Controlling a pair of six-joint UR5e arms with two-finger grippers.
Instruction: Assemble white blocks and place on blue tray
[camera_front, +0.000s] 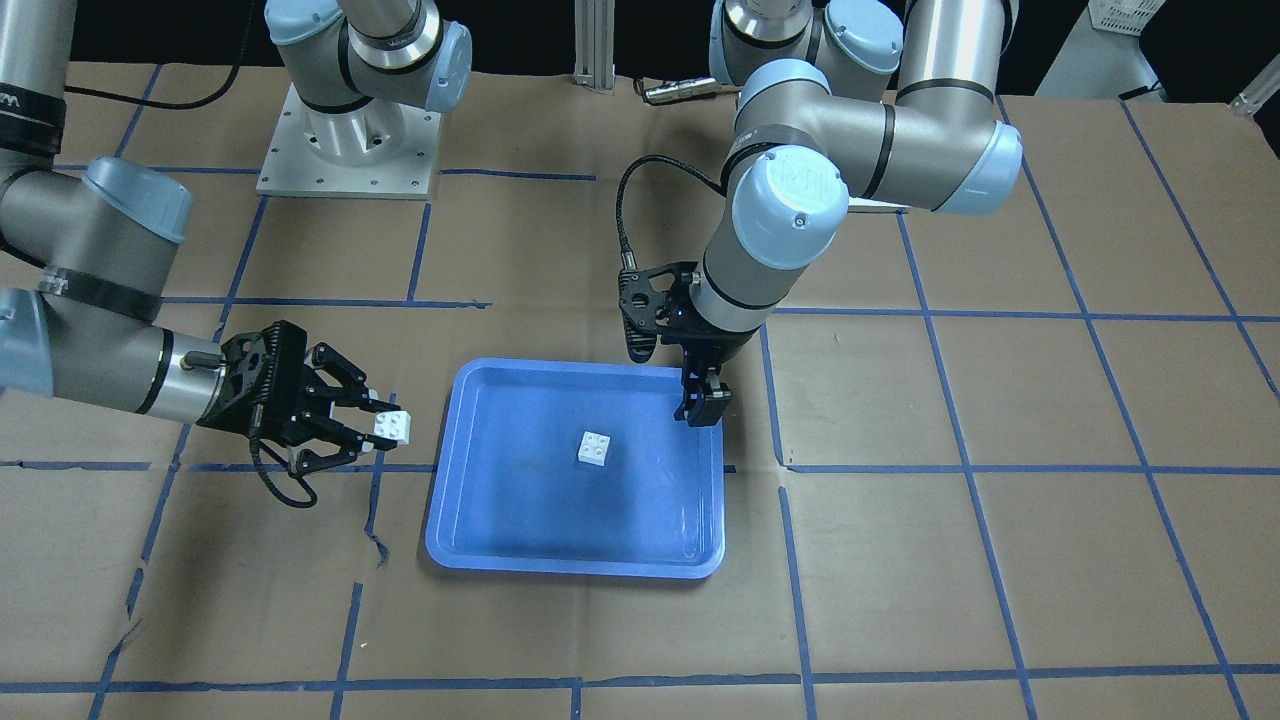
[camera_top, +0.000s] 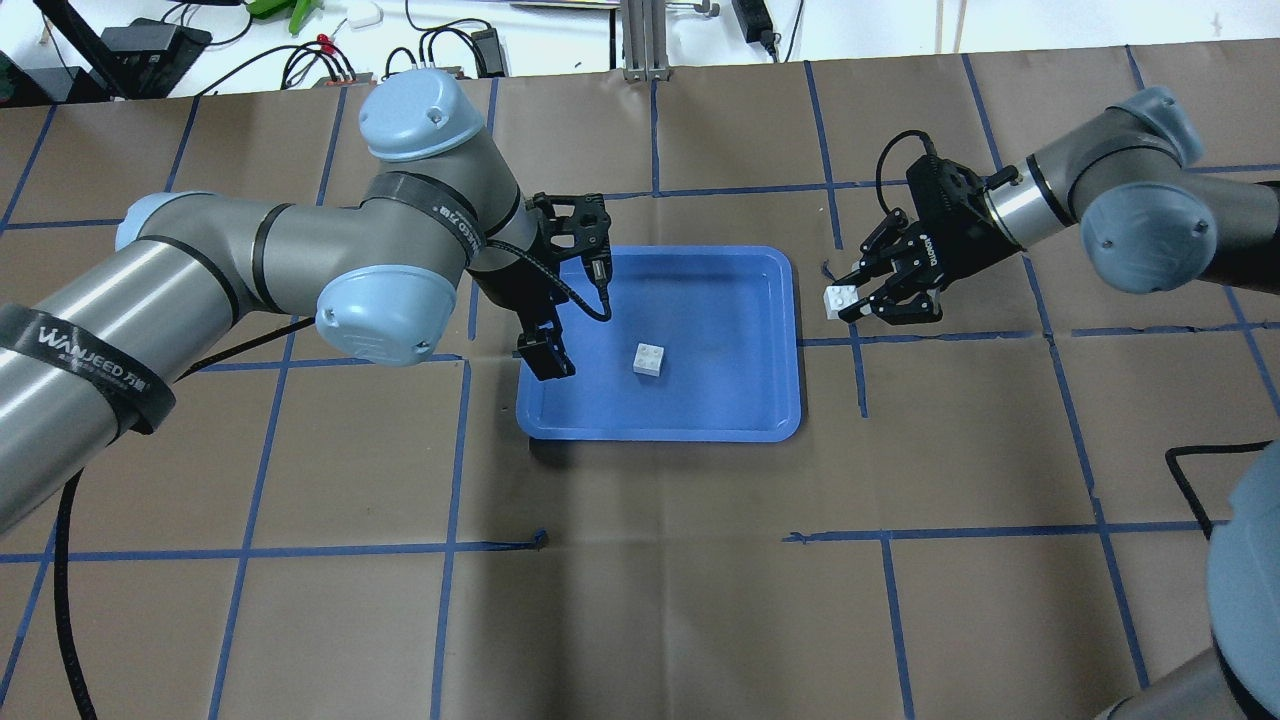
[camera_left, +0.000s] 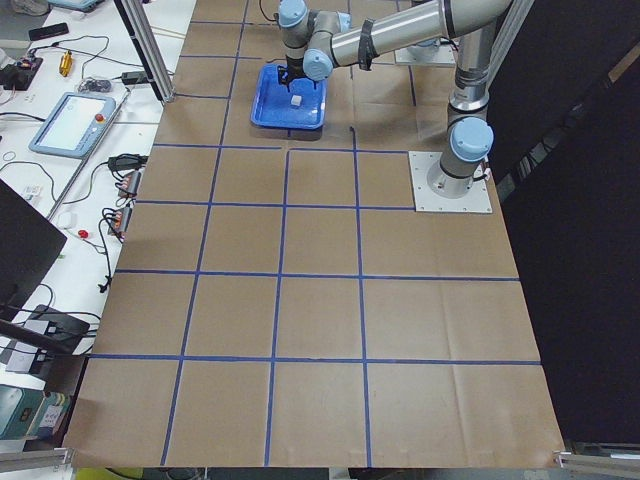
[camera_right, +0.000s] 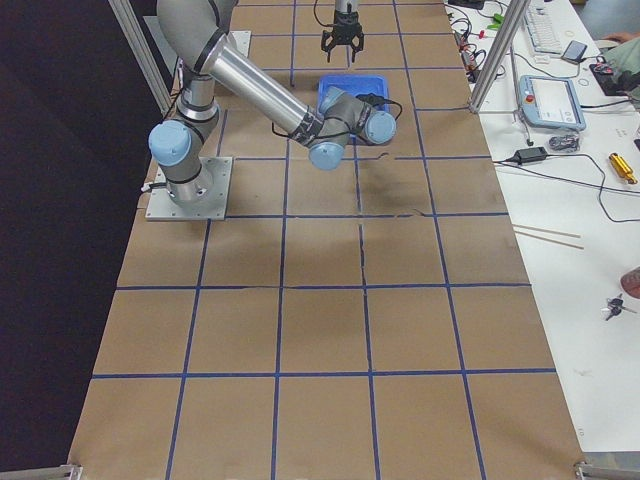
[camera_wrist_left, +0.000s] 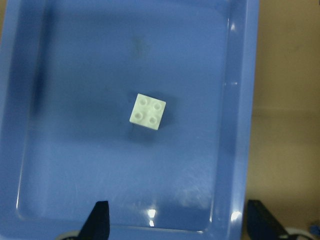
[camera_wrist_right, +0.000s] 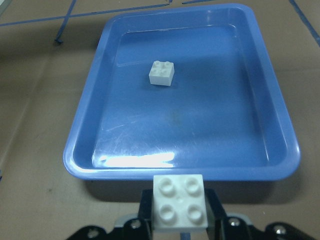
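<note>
One white block (camera_top: 650, 359) lies studs up near the middle of the blue tray (camera_top: 740, 400); it also shows in the front view (camera_front: 596, 449), the left wrist view (camera_wrist_left: 148, 111) and the right wrist view (camera_wrist_right: 162, 72). My left gripper (camera_top: 545, 355) hangs over the tray's left edge, pointing down, open and empty; in its wrist view its fingers (camera_wrist_left: 100, 222) stand wide apart. My right gripper (camera_top: 852, 303) is shut on the second white block (camera_top: 838, 300), held just outside the tray's right rim, above the table. That block shows studs up in the right wrist view (camera_wrist_right: 179, 200).
The tray (camera_front: 520, 510) sits on brown paper crossed by blue tape lines (camera_top: 640, 545). The right arm's grey base plate (camera_front: 350, 150) stands behind the tray in the front view. A black cable (camera_front: 285, 490) loops under the right gripper (camera_front: 375, 432).
</note>
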